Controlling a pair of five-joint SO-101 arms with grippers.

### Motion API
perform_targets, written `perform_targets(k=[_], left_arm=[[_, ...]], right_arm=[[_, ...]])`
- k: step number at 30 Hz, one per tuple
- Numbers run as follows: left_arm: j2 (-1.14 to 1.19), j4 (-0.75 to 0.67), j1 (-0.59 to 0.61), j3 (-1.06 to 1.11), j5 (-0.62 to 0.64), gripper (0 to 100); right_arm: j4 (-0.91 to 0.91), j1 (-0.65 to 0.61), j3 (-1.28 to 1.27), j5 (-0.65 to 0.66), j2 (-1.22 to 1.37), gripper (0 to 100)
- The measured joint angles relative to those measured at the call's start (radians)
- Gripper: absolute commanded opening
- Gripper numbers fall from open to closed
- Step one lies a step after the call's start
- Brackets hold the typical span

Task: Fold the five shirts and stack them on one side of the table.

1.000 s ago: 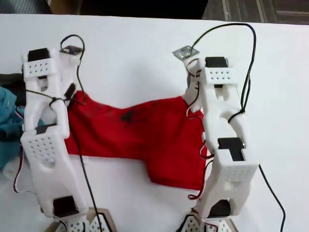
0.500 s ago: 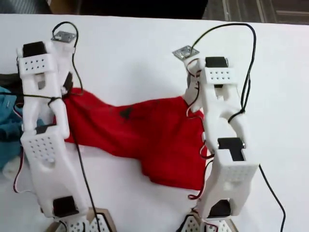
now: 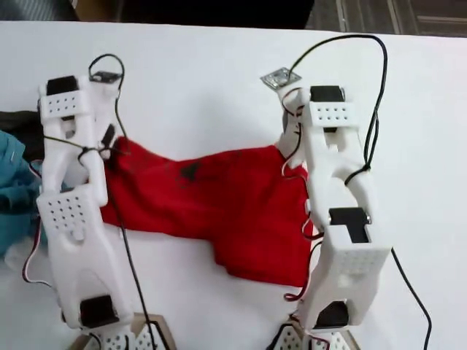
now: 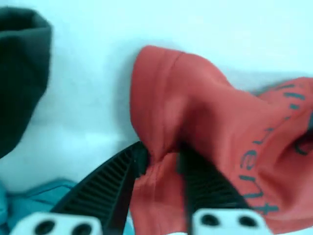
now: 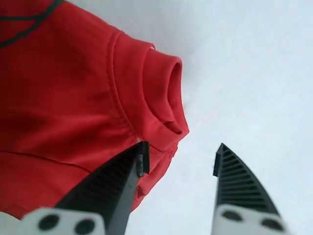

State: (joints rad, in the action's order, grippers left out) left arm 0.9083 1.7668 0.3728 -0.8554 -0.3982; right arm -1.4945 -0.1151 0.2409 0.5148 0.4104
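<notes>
Arms extended forward, the left gripper (image 4: 161, 159) pinched a fold of the red shirt (image 4: 210, 122); the right gripper (image 5: 181, 157) gaped wide, one finger (image 5: 120, 183) touching it.

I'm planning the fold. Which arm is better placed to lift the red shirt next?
Left. The left gripper is shut on a bunch of the red shirt; the right gripper is open at its edge, holding nothing.

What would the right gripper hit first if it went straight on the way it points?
Probably the rolled edge of the red shirt, lying just ahead of the open right gripper; slightly aside it would meet the white table. Depth is unclear.
</notes>
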Motion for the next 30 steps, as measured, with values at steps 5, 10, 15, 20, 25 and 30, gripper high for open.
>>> perform_targets(k=[5, 10, 15, 20, 25, 30], left_arm=[[-0.061, 0.000, 0.029, -0.020, 0.000, 24], [-0.178, 0.000, 0.038, -0.029, 0.014, 24], [-0.203, 0.000, 0.003, -0.025, 0.054, 24], [-0.172, -0.052, -0.117, 0.032, 0.058, 24], [-0.028, -0.157, -0.126, 0.035, 0.081, 24], [0.055, -0.206, -0.080, 0.032, 0.083, 24]], right_arm=[[0.058, -0.009, 0.000, -0.069, 0.002, 21.9], [0.080, -0.078, 0.000, -0.078, 0.002, 21.9], [0.137, -0.144, 0.000, -0.084, 0.029, 21.9], [0.175, -0.144, 0.000, -0.084, 0.147, 21.9], [0.183, -0.097, 0.005, -0.084, 0.230, 21.9], [0.183, -0.018, 0.017, -0.083, 0.259, 21.9]])
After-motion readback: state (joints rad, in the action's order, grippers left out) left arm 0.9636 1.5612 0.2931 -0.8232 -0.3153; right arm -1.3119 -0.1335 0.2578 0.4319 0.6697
